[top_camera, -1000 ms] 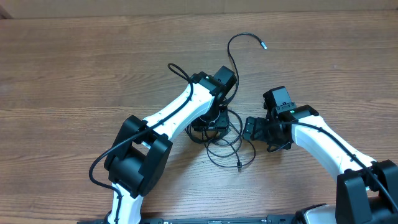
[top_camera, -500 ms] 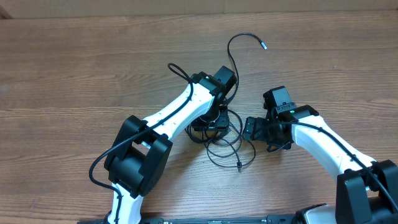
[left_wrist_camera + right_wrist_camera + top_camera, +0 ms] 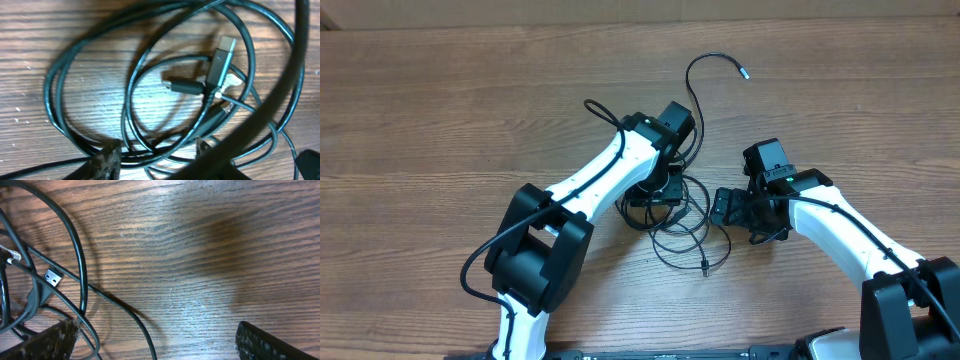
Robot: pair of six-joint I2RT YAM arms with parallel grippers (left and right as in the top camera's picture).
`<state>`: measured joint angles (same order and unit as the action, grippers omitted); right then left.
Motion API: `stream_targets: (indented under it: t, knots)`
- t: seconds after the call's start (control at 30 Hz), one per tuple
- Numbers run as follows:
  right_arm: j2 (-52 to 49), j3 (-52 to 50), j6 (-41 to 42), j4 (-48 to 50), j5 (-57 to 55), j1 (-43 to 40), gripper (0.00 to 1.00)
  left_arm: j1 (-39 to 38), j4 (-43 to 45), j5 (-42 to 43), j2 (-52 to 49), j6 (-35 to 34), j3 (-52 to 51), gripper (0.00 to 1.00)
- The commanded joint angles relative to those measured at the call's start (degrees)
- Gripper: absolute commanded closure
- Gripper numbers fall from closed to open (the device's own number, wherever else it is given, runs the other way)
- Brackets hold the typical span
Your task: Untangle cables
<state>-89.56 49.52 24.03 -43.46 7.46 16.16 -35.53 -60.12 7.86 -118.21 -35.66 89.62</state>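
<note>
The cables are lying in one overlapping coil about midway between the left and right edges of the table, somewhat nearer the edge where the arms are mounted. One strand is curving away toward the far edge and ending in a free plug. Another small plug is poking out of the coil on the near side. In the left wrist view several loops are crossing one another, and a flat metal-tipped plug is sitting among them next to a darker connector.

Your left tool is hovering low over the coil with its fingers about half spread. Strands are running between the tips, but nothing is looking pinched, so I am judging it to be holding nothing. Your right tool is standing wide open and empty just beside the coil's right side, with a strand passing close to one finger.

Here is what you are risking:

- **Grabbing several strands:** more than one strand is lying between the left tips, so closing now is likely to catch two or three at once, and lifting would then drag the whole coil instead of freeing one cord.
- **Snagging a plug:** the plugs in the middle are sitting inside loops, so pulling sideways could hook one on a crossing strand and tighten the tangle.
- **Tools colliding:** the two tools are working close together, so a reach by either one could knock the other.
- **Blocked view:** the left arm's own thick lead is cutting across that wrist view and hiding part of the coil, so you are picking partly blind there.
</note>
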Motion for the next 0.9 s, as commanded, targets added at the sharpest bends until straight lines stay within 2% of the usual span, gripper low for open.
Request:
stream_targets:
  t: [0.0, 0.37, 0.5, 0.7, 0.87]
  knots:
    - [-0.20, 0.66, 0.20, 0.28, -0.37, -0.15, 0.00, 1.62, -0.28, 0.76, 0.04, 2.40, 0.87, 0.55]
    - [-0.20, 0.66, 0.20, 0.28, -0.37, -0.15, 0.00, 4.02, -0.83, 2.71, 6.19, 7.67, 5.14, 0.54]
    - [-0.20, 0.66, 0.20, 0.28, -0.37, -0.15, 0.00, 4.11, -4.07, 2.14, 6.64, 10.56, 5.14, 0.53]
    - [-0.20, 0.66, 0.20, 3.02, -0.35, -0.15, 0.00, 5.35, -11.67, -12.55, 6.58, 10.84, 5.14, 0.36]
    - [-0.20, 0.66, 0.22, 9.66, -0.33, -0.15, 0.00, 6.21, -13.86, -12.22, 6.56, 13.94, 4.85, 0.30]
